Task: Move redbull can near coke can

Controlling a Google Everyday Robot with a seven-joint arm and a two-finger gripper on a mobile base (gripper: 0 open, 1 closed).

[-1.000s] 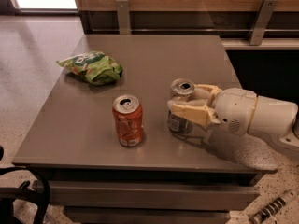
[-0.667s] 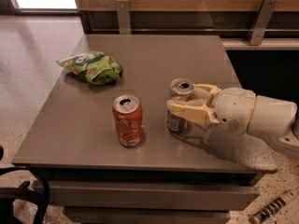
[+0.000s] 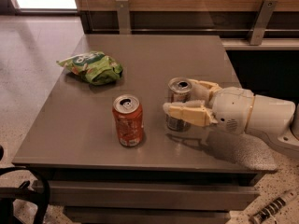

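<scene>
Beside coke can, gripper opens around redbull can.

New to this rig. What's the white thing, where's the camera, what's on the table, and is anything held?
The white thing is the robot's single arm, reaching in from the right. At its tip is a two-finger gripper.

There is only one picture of this moment. It comes from a camera looking down at the table from its near side. Where the camera is mounted is not on record.

Three things are on the table:
- a green snack bag at the back left
- the orange-red coke can, upright near the front
- the slim silver redbull can, upright just to the right of the coke can

The jaws are open around the redbull can, one on each side. The can appears to rest on the table.
</scene>
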